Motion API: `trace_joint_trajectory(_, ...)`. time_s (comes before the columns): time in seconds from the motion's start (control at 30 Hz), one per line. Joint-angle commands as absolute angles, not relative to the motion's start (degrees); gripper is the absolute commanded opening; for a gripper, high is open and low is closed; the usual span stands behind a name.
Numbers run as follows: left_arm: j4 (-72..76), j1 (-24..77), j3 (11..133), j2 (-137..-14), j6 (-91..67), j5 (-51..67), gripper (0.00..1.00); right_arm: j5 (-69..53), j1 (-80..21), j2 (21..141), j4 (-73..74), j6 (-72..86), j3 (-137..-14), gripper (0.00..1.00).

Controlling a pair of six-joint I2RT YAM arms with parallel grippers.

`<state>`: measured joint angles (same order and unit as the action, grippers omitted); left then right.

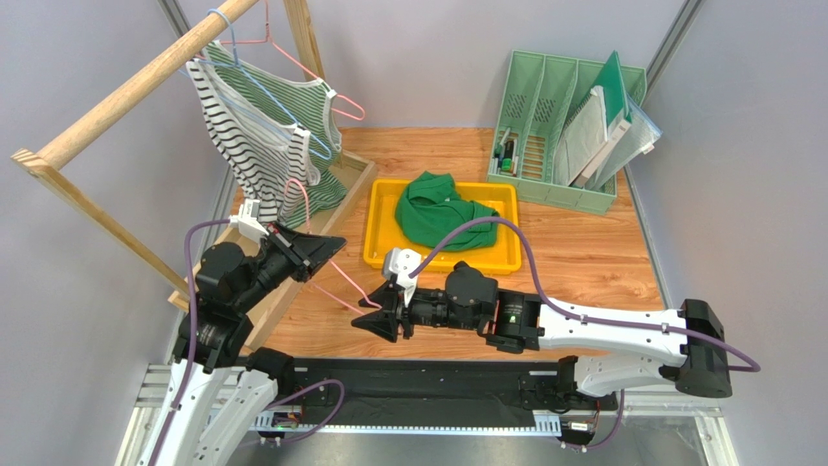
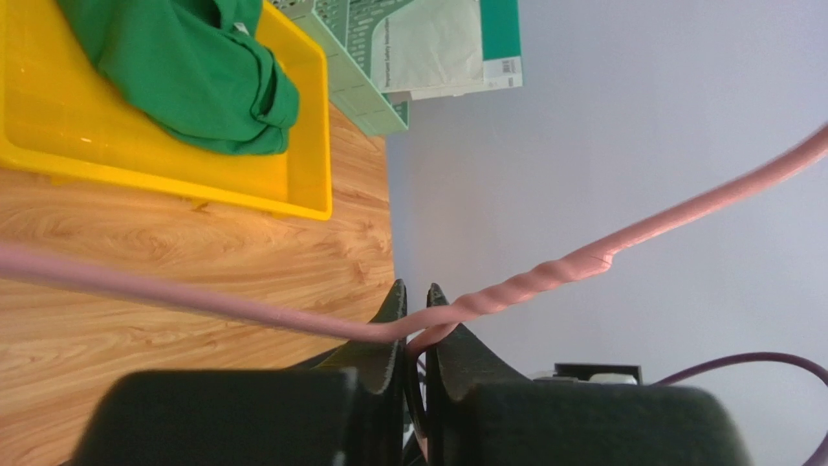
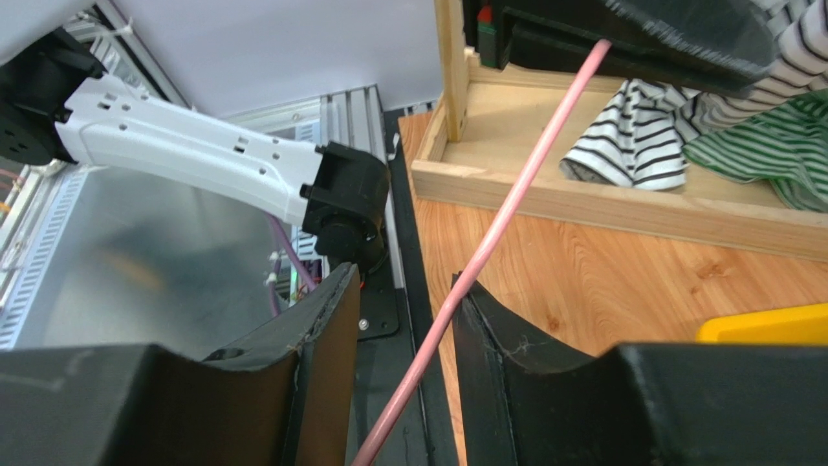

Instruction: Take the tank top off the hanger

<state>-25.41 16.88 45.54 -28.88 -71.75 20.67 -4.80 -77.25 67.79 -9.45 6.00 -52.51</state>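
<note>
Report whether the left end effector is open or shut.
Shut. The left wrist view shows the left end effector clamped on the thin pink wire hanger, its black fingers nearly touching.

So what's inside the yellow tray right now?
A crumpled green garment lies in the yellow tray, covering much of its floor. Bare yellow shows around the cloth. Whatever might lie beneath the garment is hidden.

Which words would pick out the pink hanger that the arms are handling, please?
Find the wooden rack on the left. Below its striped tops, the pink hanger slants between the left gripper and right gripper. Unlike the other pink hanger, it is off the rail.
</note>
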Motion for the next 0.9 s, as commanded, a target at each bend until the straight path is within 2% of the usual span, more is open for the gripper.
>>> trace_joint_trajectory(0.0, -24.59, 16.7, 47.37, -27.6, -68.12, 18.2, 0.0, -8.88, -78.05, 69.17, -4.23, 5.27, -57.04, 0.16)
trace_joint_trajectory(0.07, -26.27, 16.61, 47.37, -25.85, -66.98, 15.84, 0.0, -5.99, -78.05, 69.26, -1.16, 7.29, -57.56, 0.44)
trace_joint_trajectory(0.1, -27.58, 16.7, 47.11, -25.06, -66.8, 15.04, 0.0, -4.15, -78.22, 69.26, -0.27, 8.43, -58.0, 0.76)
trace_joint_trajectory(0.17, -28.65, 16.7, 46.76, -22.77, -66.27, 12.76, 0.0, 1.91, -78.31, 69.0, 5.85, 11.59, -60.55, 1.0)
trace_joint_trajectory(0.23, -30.58, 16.61, 46.67, -21.02, -65.92, 11.26, 0.0, 6.21, -78.22, 68.82, 9.04, 13.53, -63.09, 1.0)
trace_joint_trajectory(0.4, -32.78, 16.7, 47.9, -20.04, -64.69, 9.05, 0.0, 6.42, -78.4, 69.52, 12.57, 14.77, -64.16, 1.0)
trace_joint_trajectory(0.57, -31.64, 16.7, 48.08, -18.9, -64.69, 8.79, 0.0, 1.42, -78.66, 68.21, 5.38, 15.99, -58.72, 0.98)
trace_joint_trajectory(0.67, -28.66, 16.7, 46.68, -16.88, -64.69, 8.96, 0.0, -3.86, -78.66, 68.46, -0.93, 20.73, -57.22, 0.91)
trace_joint_trajectory(0.7, -26.56, 16.7, 45.45, -16.27, -65.04, 9.05, 0.0, -4.82, -78.75, 68.9, -2.18, 22.22, -56.96, 0.85)
trace_joint_trajectory(0.83, -22.86, 16.61, 43.16, -12.84, -66.0, 8.53, 0.0, -6.84, -78.66, 72.06, -2.37, 31.53, -58.27, 0.74)
trace_joint_trajectory(0.87, -22.68, 16.7, 43.07, -12.48, -65.92, 8.44, 0.0, -7.9, -78.66, 72.33, -4.46, 32.86, -57.92, 0.65)
